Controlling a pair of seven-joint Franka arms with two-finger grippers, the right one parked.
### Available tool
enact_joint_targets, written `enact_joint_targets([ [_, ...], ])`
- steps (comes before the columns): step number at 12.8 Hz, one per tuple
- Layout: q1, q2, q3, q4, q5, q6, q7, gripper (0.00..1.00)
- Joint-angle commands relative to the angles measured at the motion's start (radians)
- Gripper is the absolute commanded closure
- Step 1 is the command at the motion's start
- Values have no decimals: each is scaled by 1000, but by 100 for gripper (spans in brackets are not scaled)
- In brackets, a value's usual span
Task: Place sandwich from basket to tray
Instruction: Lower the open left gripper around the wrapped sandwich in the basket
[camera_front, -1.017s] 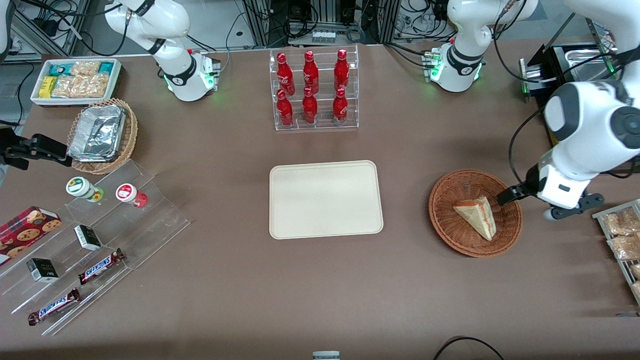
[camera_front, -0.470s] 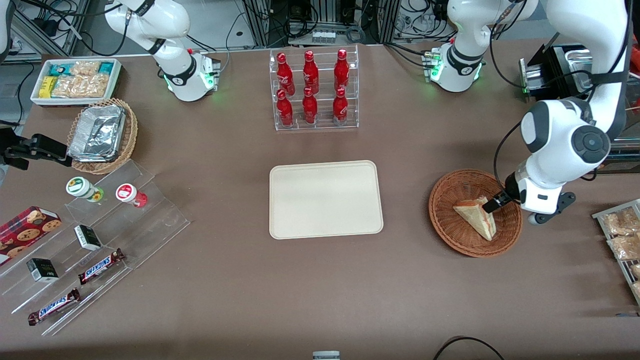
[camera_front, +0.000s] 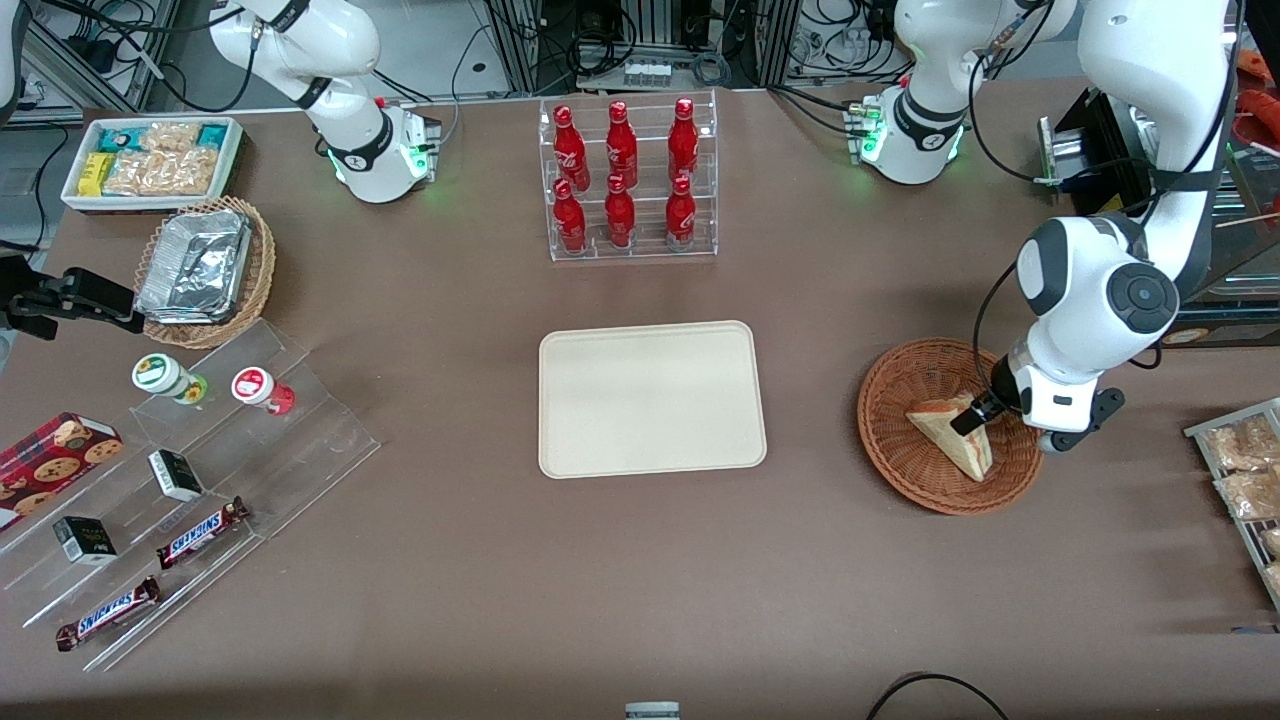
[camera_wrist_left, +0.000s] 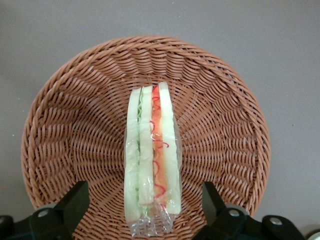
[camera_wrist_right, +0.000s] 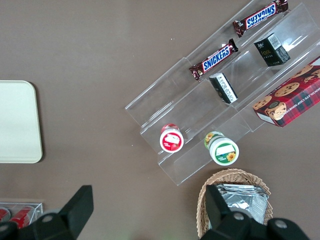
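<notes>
Black fingers (camera_wrist_left: 75, 200) of the gripper (camera_wrist_left: 145, 205) stand wide apart with nothing between them yet, one on each side of the sandwich (camera_wrist_left: 151, 160) and clear of its bread faces. In the front view the gripper (camera_front: 972, 418) hangs low over the sandwich (camera_front: 952, 432), at the part of it nearest the working arm.

Clear wrap covers the wedge, which stands on edge with its cut side up, showing green and red-orange filling between pale slices. It lies in the basket (camera_wrist_left: 60, 125), roughly at the middle of the woven bowl. The tray (camera_front: 652, 398) sits well apart from the basket (camera_front: 900, 470), toward the parked arm's end of the table, and is bare.

I judge the sandwich light and soft: the bread will squash under a hard squeeze, and the wrap looks slick enough to slide. The best hold is likely across the two flat bread faces, near the thick middle of the wedge, closing gently and low enough to catch bread, not loose film.
</notes>
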Motion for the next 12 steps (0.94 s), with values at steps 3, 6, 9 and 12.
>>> enact_joint_targets([
  [3,-5,22,-11,-16,-10,52,-21,0],
  [6,-5,44,-16,-20,-10,77,-21,0],
  [9,-5,68,-17,-26,-8,114,-21,2],
  [12,-5,64,-17,-29,-5,109,-16,70],
])
